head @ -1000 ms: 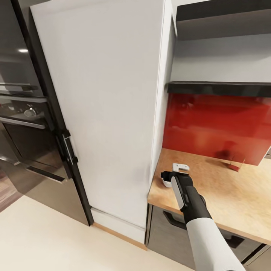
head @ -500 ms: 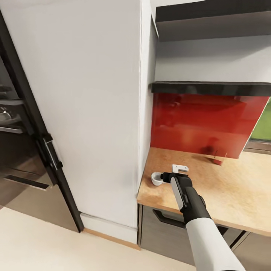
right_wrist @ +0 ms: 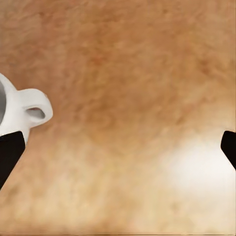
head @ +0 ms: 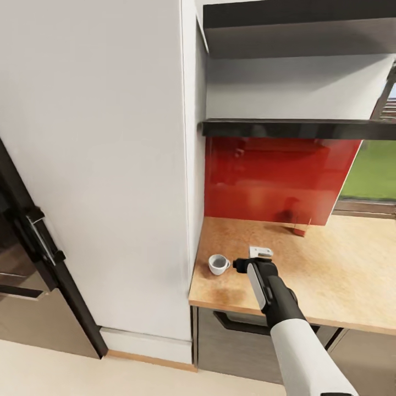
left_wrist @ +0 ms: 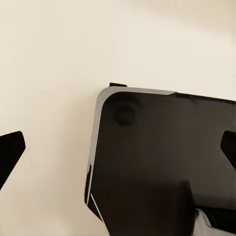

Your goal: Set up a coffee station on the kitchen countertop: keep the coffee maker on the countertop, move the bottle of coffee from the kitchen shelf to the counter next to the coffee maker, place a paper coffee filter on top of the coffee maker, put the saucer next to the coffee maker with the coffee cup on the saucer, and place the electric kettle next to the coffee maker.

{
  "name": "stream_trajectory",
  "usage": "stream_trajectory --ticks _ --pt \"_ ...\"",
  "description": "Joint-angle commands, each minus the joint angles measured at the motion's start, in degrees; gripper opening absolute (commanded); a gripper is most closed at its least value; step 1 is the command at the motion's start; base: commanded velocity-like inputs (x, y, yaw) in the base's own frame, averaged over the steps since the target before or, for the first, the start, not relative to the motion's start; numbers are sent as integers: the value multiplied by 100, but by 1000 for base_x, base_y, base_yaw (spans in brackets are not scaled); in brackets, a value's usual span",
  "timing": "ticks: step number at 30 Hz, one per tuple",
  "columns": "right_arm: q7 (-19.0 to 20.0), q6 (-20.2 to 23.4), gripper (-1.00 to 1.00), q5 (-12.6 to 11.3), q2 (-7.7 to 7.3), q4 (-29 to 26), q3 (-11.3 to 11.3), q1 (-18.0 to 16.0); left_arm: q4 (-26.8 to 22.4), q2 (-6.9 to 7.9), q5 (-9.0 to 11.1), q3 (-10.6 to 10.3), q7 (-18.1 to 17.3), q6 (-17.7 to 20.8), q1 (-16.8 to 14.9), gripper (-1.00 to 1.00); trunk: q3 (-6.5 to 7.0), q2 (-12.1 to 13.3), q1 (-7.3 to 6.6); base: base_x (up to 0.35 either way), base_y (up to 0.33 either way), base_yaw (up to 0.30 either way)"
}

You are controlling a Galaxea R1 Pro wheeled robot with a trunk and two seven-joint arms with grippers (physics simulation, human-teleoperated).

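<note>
A white coffee cup (head: 218, 264) stands upright on the wooden countertop (head: 330, 275), near its left end beside the tall white cabinet. My right gripper (head: 242, 265) hovers just to the right of the cup, apart from it. In the right wrist view the cup (right_wrist: 22, 110) sits at one side with its handle turned toward the gap, and the right gripper (right_wrist: 118, 147) is open with nothing between its fingers. The left gripper (left_wrist: 118, 147) is open over the pale floor and my dark base (left_wrist: 162, 162).
A tall white cabinet (head: 99, 165) closes off the counter's left end. A red backsplash (head: 275, 176) and dark shelves (head: 297, 129) stand behind the counter. A small red object (head: 300, 231) sits by the backsplash. A drawer handle (head: 236, 322) shows below the counter edge.
The view has swung right, so cabinet and counter slid left in the picture. The cup, under my right gripper a second ago, now stands apart to its left.
</note>
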Motion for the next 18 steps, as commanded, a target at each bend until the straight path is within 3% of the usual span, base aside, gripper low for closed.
stream_trajectory --ticks 1,11,18 --pt "-20 24 100 -9 5 42 -10 -5 -7 2 57 23 -59 3 2 100 -11 -12 4 10 10 -17" --pt "-32 24 100 -9 5 289 -18 -8 -5 1 57 24 -59 3 0 100 -11 -12 4 11 8 -4" --pt "-32 24 100 -9 5 293 -18 -5 -5 1 57 23 -59 3 2 100 -11 -12 4 151 138 0"
